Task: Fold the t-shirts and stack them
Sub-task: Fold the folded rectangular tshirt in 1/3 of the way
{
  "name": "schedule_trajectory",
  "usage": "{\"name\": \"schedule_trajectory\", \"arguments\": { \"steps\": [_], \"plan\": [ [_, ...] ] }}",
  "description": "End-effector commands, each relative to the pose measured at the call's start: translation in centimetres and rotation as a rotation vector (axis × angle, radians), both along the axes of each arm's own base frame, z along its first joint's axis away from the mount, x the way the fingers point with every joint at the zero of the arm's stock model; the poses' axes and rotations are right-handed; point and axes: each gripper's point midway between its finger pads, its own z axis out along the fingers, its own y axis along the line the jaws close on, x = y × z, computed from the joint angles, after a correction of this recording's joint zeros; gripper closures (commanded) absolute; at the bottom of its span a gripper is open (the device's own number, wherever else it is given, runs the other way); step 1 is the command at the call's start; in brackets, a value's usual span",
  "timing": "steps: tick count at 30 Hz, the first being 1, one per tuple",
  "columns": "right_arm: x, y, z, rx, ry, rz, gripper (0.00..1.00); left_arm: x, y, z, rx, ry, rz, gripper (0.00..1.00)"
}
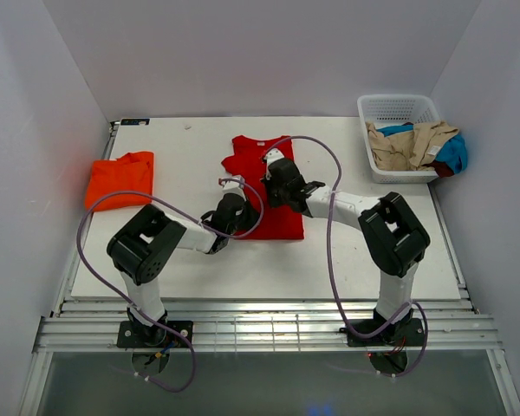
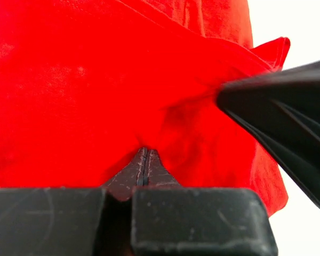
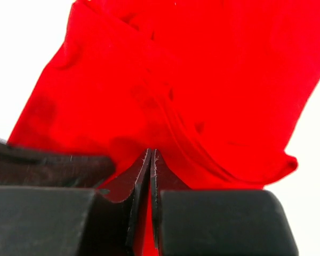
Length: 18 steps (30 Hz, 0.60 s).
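The red t-shirt point(image 1: 282, 221) lies partly folded at the middle of the table. My left gripper point(image 1: 241, 205) is at its left edge and my right gripper point(image 1: 274, 176) is over its upper middle, close together. In the left wrist view the gripper point(image 2: 144, 151) is shut, with the red t-shirt point(image 2: 69, 80) bunched at its tips. In the right wrist view the gripper point(image 3: 150, 152) is shut on the red t-shirt point(image 3: 202, 69), a sliver of cloth showing between the fingers. The orange t-shirt point(image 1: 120, 178) lies folded at the table's left side, apart from both grippers.
A white lattice basket point(image 1: 397, 106) with tan and blue clothes stands at the back right corner. The white table point(image 1: 355, 260) ends in a metal rail at the near edge. White walls close in the left, back and right sides.
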Motion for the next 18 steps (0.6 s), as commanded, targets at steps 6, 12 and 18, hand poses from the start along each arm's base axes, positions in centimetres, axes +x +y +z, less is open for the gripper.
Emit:
{"name": "schedule_trajectory", "arguments": {
  "steps": [6, 12, 18],
  "plan": [
    [3.1, 1.9, -1.3, 0.007, 0.011, -0.004, 0.92, -3.6, -0.4, -2.1, -0.017, 0.069, -0.032, 1.00],
    [6.0, 1.6, -1.5, -0.008, -0.018, -0.044, 0.92, -6.7, 0.0, -3.8, 0.003, 0.120, -0.054, 1.00],
    [7.5, 0.6, 1.6, -0.058, -0.077, -0.075, 0.92, -10.4, 1.3, -5.1, 0.029, 0.162, -0.063, 1.00]
  ]
}}
